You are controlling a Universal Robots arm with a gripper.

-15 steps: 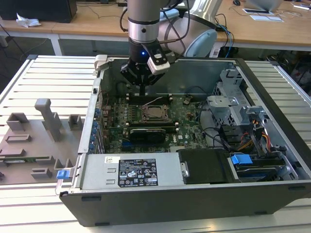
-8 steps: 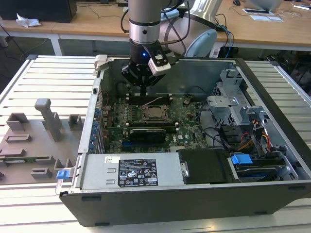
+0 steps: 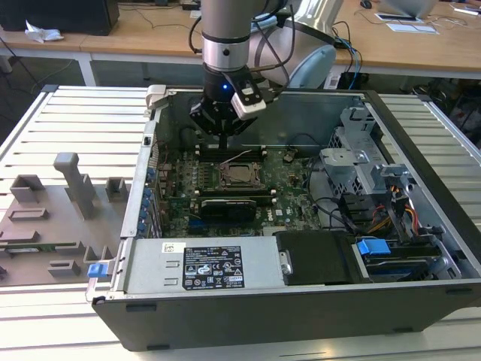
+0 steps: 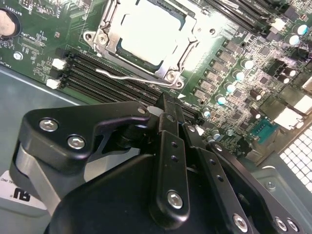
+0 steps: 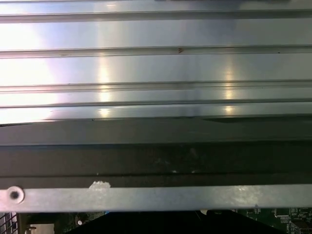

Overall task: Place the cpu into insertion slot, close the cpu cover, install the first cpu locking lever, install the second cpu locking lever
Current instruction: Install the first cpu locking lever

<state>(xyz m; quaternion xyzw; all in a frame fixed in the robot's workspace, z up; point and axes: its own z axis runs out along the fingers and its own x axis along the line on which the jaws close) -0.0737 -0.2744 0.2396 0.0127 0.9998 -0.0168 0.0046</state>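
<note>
Cpu (image 4: 146,34) is seated in the insertion slot (image 4: 105,46), cover (image 4: 187,36) lowered. Tool (image 4: 165,105) is held just beside a locking lever (image 4: 131,77), fingers together, nothing gripped. Risk judged: lever slipping off and striking memory slots (image 4: 97,73).

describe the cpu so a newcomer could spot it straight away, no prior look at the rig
Start at the open computer case on the slatted table and find the green motherboard on its floor. Near the board's middle, just in front of the gripper, sits the cpu, a pale silvery square inside the metal-rimmed insertion slot. Its neighbours are long narrow black memory slots; it is the only flat, bright square.
</note>
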